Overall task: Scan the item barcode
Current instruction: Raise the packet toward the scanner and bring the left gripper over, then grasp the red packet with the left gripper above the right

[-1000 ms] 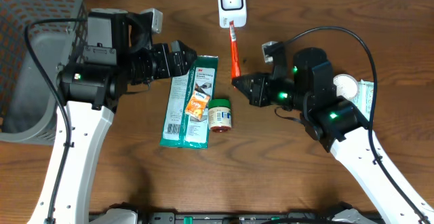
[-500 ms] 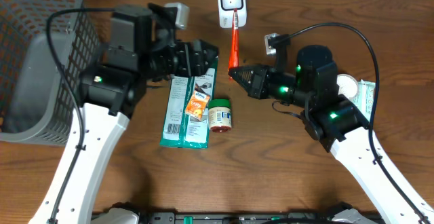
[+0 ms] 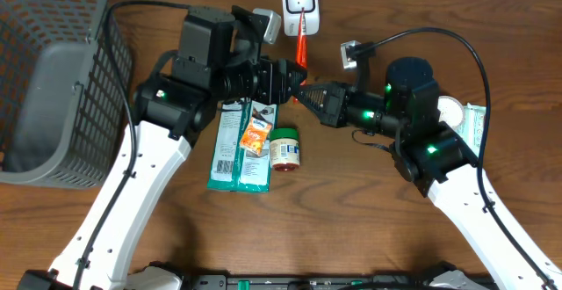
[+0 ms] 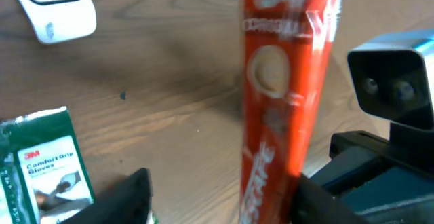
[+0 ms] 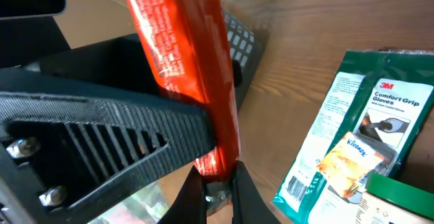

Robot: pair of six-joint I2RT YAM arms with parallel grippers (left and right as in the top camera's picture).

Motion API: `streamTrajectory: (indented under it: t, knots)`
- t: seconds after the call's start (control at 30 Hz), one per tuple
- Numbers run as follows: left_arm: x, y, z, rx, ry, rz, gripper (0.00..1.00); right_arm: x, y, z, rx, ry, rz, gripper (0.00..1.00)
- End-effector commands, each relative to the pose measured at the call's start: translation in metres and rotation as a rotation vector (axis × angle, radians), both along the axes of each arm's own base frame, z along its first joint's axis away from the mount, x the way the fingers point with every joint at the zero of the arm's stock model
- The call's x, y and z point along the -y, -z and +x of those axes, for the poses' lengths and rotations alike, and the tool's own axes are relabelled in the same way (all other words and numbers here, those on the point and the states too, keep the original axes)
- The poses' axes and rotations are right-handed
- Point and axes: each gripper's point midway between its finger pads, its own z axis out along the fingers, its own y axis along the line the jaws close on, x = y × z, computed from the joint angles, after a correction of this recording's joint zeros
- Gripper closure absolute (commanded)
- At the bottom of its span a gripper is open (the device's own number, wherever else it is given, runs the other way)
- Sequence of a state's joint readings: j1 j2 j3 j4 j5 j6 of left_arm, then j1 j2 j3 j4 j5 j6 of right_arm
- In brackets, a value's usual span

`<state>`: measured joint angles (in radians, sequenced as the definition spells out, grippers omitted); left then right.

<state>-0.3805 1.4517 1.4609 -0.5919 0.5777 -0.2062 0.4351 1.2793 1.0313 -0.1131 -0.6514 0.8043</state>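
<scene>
Dark wood table (image 3: pixel 369 220). Grey mesh basket (image 3: pixel 53 61) sits at its left end. Right gripper (image 5: pixel 215 183) is clenched on one end of the orange tube (image 3: pixel 302 51), held above the table near the white scanner (image 3: pixel 299 4). Left gripper (image 4: pixel 220 189) is released (fingers flank the tube, one clear of it).

Mock shop checkout: barcode scanner (image 3: pixel 299 4), wire basket (image 3: pixel 26 26), glove pack (image 3: pixel 237 149) on wooden table (image 3: pixel 351 228).

The overhead camera looks straight down from well above onto the brown wooden tabletop (image 3: pixel 334 228), taking in both arms. Each wrist camera sits very close to the long orange-red packet (image 3: pixel 301 48), facing it from opposite sides. Both also catch the flat green glove pack (image 4: pixel 51 163) lying beyond.
</scene>
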Motion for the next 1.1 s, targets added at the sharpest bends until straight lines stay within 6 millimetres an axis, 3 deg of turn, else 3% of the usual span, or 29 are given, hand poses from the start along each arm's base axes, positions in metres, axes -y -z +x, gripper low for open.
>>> streamTrajectory:
  t: [0.0,0.27,0.8,1.07]
  knots:
    - [0.000,-0.007,0.005,0.041,-0.001,0.006,0.46,-0.003,-0.013,-0.005,0.023,-0.023,0.021,0.99]
    - [0.002,-0.011,0.007,0.059,0.005,-0.007,0.53,-0.003,-0.013,-0.004,0.024,-0.022,0.020,0.99]
    - [0.016,-0.017,-0.004,0.061,0.072,-0.044,0.54,-0.003,-0.018,-0.001,0.052,-0.012,0.030,0.99]
    - [0.017,-0.017,-0.003,0.064,0.072,-0.045,0.67,-0.003,-0.018,-0.001,0.052,-0.012,0.030,0.99]
